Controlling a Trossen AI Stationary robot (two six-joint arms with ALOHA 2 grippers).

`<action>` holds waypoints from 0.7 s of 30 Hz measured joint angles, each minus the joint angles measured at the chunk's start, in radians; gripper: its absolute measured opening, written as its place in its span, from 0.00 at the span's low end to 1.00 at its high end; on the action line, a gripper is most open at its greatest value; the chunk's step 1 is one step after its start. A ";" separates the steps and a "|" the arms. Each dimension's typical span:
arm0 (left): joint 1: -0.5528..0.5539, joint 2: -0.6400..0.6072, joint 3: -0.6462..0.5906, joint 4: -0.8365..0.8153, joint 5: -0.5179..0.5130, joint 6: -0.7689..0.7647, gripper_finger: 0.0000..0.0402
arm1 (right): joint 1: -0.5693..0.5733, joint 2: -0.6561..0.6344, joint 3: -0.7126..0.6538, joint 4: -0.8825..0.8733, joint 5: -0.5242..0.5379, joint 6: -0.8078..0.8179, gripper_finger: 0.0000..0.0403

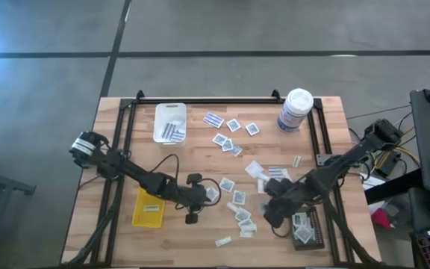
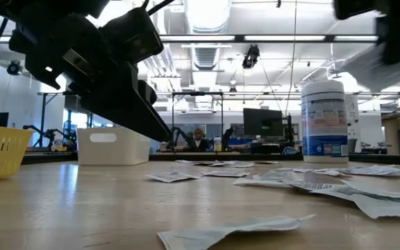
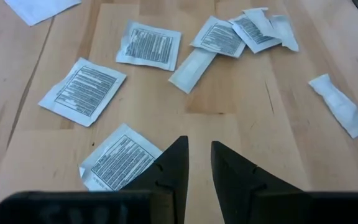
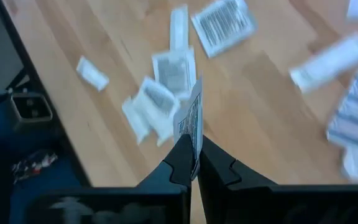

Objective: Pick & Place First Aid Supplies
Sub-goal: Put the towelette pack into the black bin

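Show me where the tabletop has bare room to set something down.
Bare wood lies left of the white tray, above the yellow tray, and along the near edge left of the lone strip. Crowded: the packets mid-table and around the right gripper, shut on a packet.

The left arm reaches in low from the desk's left edge, its tool (image 3: 197, 163) pointing down with fingers slightly parted around nothing. The right arm stretches in from the right side, its tool (image 4: 195, 155) pinched closed on a packet (image 4: 191, 121).
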 joint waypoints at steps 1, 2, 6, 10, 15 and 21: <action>0.000 0.000 0.000 0.001 0.000 0.000 0.19 | 0.012 -0.011 0.000 -0.015 -0.006 0.019 0.02; 0.000 0.000 0.000 0.002 0.000 0.000 0.19 | 0.024 -0.021 0.000 -0.019 -0.016 0.035 0.02; 0.000 0.000 0.000 0.001 0.000 -0.001 0.19 | 0.081 -0.061 0.000 -0.042 -0.029 0.103 0.02; 0.000 0.000 0.000 0.001 0.000 -0.002 0.19 | 0.140 -0.089 0.000 -0.051 -0.030 0.180 0.02; 0.000 0.000 0.000 0.000 0.000 -0.003 0.19 | 0.216 -0.099 0.000 -0.086 -0.032 0.305 0.02; 0.000 0.000 0.000 0.000 0.000 -0.005 0.19 | 0.306 -0.099 0.000 -0.087 -0.037 0.444 0.02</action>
